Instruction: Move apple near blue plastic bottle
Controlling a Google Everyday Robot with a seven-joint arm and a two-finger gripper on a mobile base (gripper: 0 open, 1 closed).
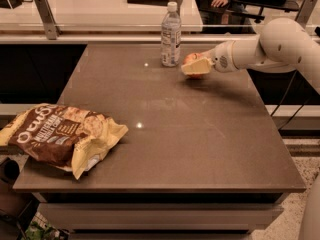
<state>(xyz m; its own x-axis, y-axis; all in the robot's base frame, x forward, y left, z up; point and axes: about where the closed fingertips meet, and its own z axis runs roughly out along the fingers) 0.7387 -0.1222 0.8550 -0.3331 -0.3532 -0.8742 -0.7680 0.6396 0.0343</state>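
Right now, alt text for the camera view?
A white robot arm reaches in from the right, its end effector at an apple just right of an upright bottle near the far edge of a brown table. A chip bag lies at the near left corner, overhanging the edge.

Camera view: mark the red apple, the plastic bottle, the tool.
Round red apple [190, 58], camera view: red top showing above the tool's finger.
Clear plastic water bottle with white cap [171, 38], camera view: middle of its label.
Tool [192, 67], camera view: between its fingertips, opening at the apple beside the bottle.
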